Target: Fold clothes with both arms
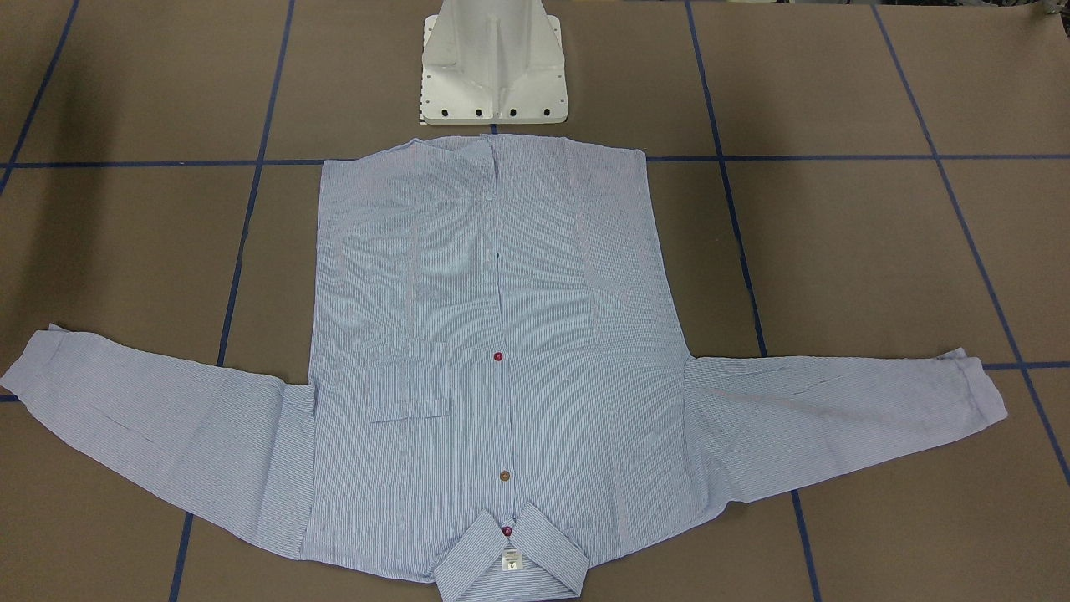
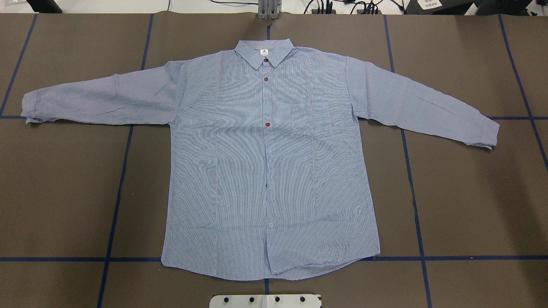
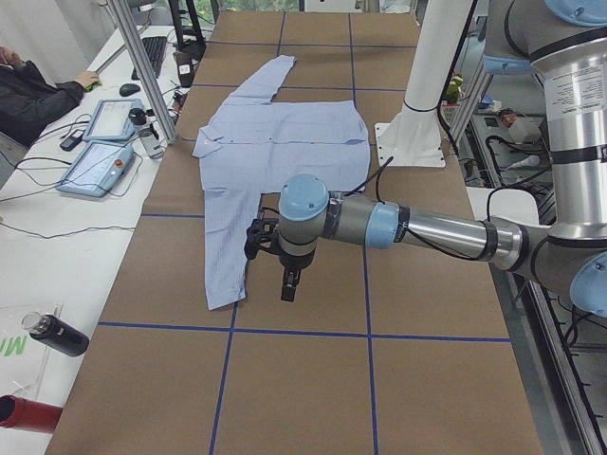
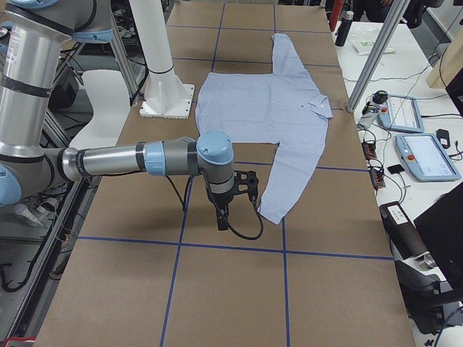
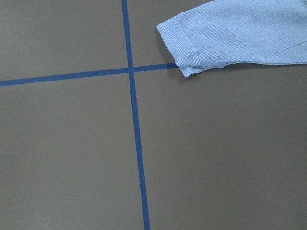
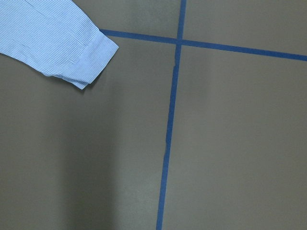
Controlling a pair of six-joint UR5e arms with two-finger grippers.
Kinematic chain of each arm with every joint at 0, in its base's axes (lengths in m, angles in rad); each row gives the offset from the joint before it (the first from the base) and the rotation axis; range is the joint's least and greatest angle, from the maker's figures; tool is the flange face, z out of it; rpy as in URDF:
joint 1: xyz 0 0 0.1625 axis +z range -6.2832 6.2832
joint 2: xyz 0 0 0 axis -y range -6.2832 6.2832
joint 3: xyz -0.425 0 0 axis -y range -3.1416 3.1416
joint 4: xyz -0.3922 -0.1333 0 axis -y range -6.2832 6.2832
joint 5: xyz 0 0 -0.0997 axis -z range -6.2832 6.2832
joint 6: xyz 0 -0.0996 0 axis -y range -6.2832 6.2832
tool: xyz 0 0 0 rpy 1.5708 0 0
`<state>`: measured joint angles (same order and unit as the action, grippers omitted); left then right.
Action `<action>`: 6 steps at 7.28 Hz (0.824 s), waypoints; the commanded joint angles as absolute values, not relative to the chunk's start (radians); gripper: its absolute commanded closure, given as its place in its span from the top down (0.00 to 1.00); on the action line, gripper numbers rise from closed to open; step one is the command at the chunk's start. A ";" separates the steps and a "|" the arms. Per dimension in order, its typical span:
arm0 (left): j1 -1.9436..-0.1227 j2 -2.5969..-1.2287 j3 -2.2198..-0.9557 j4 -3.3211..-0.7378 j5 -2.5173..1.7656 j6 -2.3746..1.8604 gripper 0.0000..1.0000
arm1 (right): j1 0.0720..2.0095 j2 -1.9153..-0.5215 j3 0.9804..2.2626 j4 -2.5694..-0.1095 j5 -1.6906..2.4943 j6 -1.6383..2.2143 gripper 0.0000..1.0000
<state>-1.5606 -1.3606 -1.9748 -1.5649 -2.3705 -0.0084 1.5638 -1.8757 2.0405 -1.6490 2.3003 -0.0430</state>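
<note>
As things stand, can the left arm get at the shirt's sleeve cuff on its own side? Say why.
Probably yes. The left gripper hangs just beside that cuff, which lies flat on the table with nothing visible between them.

Overhead view: behind the robot, looking forward and down; whole shirt (image 2: 269, 171) on the tabletop (image 2: 471, 205), collar (image 2: 265, 53) far. Front view: across from it, steeply down, pedestal (image 1: 493, 67) at top, collar near. Both share the full shirt. End views look along the tabletop, left arm (image 3: 436, 229) or right arm (image 4: 116, 160) near and large. Wrist views: close, straight down, each on one cuff (image 5: 180, 45) and tape lines (image 5: 136, 143)
</note>
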 commanded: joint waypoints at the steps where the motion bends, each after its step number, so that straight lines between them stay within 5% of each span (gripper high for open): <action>1: -1.563 -1.376 -1.989 -1.577 -2.367 -0.012 1.00 | 1.562 -1.839 2.039 -1.649 2.359 -0.043 1.00; 6: -1.565 -1.459 -1.970 -1.678 -2.367 -0.017 1.00 | 1.406 -1.687 1.991 -1.648 2.370 -0.043 0.91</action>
